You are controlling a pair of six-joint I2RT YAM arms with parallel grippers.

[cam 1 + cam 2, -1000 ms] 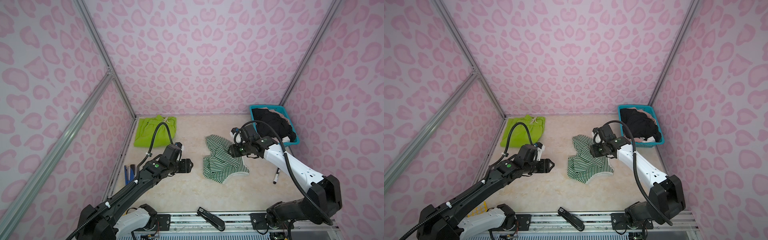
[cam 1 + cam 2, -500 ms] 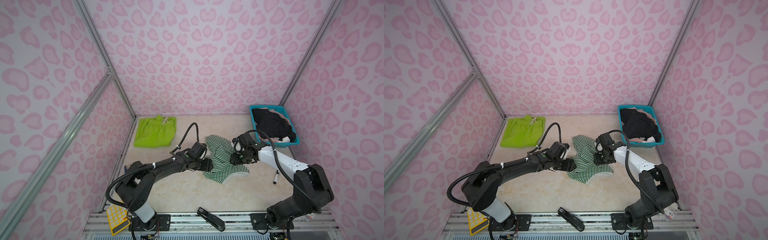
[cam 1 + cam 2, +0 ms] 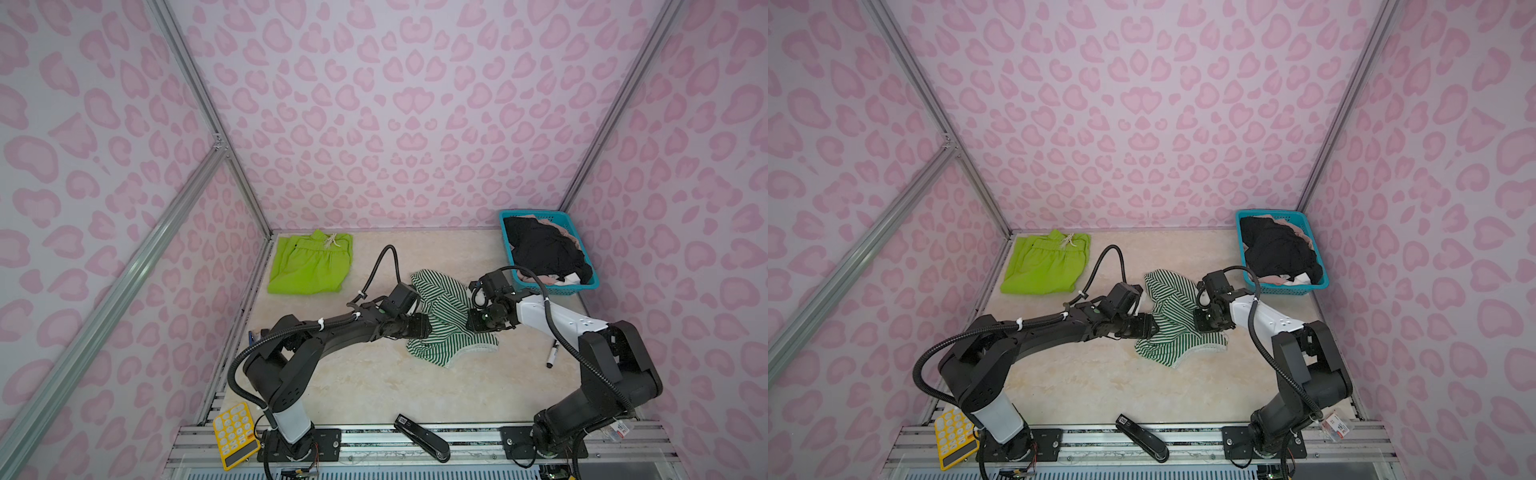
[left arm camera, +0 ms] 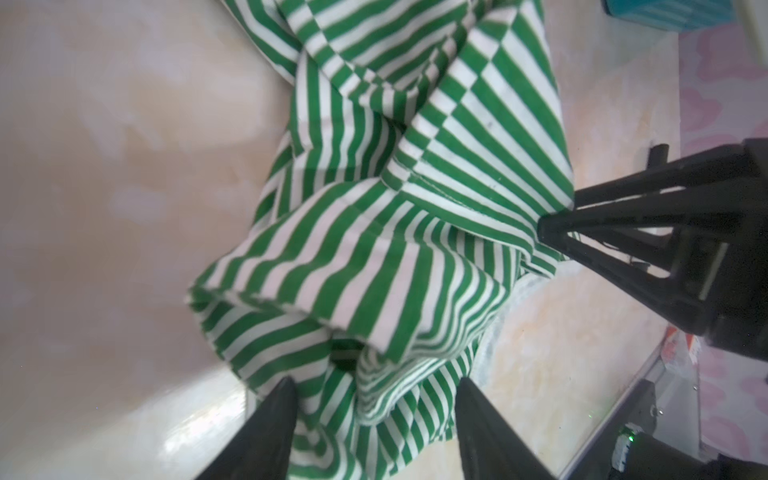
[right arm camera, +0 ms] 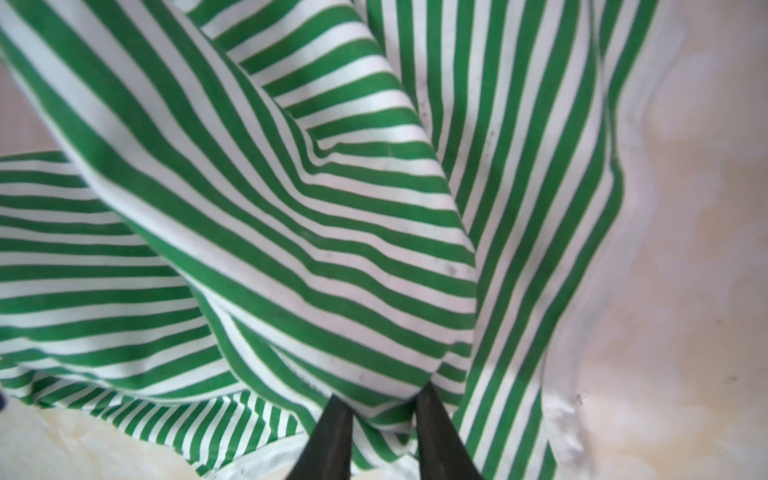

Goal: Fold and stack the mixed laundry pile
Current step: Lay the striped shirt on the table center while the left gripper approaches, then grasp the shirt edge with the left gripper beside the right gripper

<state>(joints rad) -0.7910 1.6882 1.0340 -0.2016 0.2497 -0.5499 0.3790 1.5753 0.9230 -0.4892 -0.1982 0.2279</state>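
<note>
A crumpled green-and-white striped top (image 3: pixel 446 309) (image 3: pixel 1173 316) lies mid-table. My left gripper (image 3: pixel 428 326) (image 4: pixel 376 390) is at its left edge, open, with a bunch of striped cloth between the spread fingers. My right gripper (image 3: pixel 471 326) (image 5: pixel 382 401) is shut on a fold at the top's right side. Lime-green shorts (image 3: pixel 309 266) (image 3: pixel 1044 266) lie flat at the back left. Black clothes (image 3: pixel 544 249) and a beige-pink piece (image 3: pixel 555 224) fill the teal basket (image 3: pixel 552 289) at the back right.
A black marker (image 3: pixel 552 353) lies on the table right of the striped top. A black stapler (image 3: pixel 422 436) and a yellow calculator (image 3: pixel 235 434) sit on the front rail. Pink patterned walls close in on three sides.
My left arm swung in from the left to the striped top's left edge, its jaws narrowing a little. My right gripper came down on the top's right side and closed on a fold.
</note>
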